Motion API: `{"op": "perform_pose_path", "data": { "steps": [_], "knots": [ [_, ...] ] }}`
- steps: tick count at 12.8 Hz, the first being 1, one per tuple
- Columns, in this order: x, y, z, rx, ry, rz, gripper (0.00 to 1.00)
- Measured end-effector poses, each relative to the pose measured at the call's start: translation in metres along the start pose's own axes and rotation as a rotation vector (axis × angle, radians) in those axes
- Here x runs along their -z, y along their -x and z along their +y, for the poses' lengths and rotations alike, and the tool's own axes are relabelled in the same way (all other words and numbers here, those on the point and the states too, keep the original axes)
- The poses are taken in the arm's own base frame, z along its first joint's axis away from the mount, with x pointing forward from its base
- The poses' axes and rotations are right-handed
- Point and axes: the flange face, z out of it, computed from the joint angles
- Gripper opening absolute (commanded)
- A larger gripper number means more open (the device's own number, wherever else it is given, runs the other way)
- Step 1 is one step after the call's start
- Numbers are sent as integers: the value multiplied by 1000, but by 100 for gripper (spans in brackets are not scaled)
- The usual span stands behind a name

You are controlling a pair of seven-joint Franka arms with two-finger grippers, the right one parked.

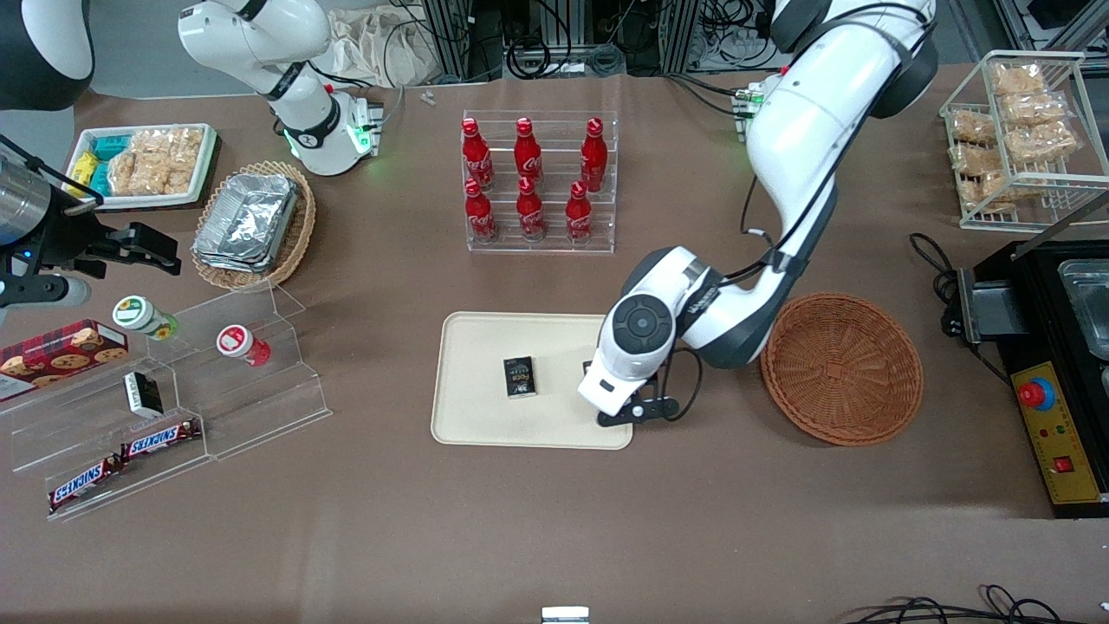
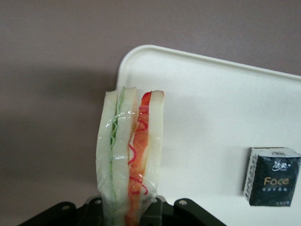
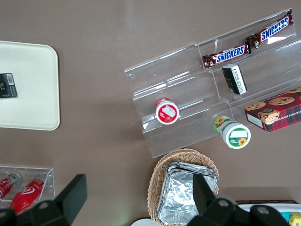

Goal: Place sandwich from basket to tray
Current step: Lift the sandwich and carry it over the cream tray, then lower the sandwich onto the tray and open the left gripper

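Note:
My left gripper (image 2: pixel 131 208) is shut on the sandwich (image 2: pixel 130 150), a clear-wrapped wedge of white bread with green and red filling, held edge-on between the dark fingers. It hangs over the rounded corner of the cream tray (image 2: pixel 211 113), partly above the brown table. In the front view the arm's wrist (image 1: pixel 628 355) sits over the tray (image 1: pixel 476 347) edge closest to the round reddish-brown basket (image 1: pixel 840 368), and it hides the sandwich. The basket holds nothing.
A small black box (image 1: pixel 520 378) (image 2: pixel 272 176) lies on the tray. Farther from the camera stands a clear rack of red bottles (image 1: pixel 539 182). Clear acrylic steps (image 1: pixel 191 390) with snacks lie toward the parked arm's end. A black machine (image 1: pixel 1053 364) stands beside the basket.

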Motion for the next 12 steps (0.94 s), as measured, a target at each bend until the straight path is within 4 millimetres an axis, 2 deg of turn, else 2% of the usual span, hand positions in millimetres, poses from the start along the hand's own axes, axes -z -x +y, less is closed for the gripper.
{"op": "perform_pose_path", "data": {
  "steps": [1, 2, 3, 4, 10, 12],
  "knots": [
    [-11, 0, 3, -5, 6, -1, 20],
    [-18, -1, 3, -5, 6, -6, 29],
    [-22, -2, 2, -6, 4, -9, 69],
    [-23, -3, 1, -6, 4, -9, 100],
    [-11, -8, 3, -3, 18, 9, 100],
    [7, -11, 2, 0, 12, 18, 100]
  ]
}}
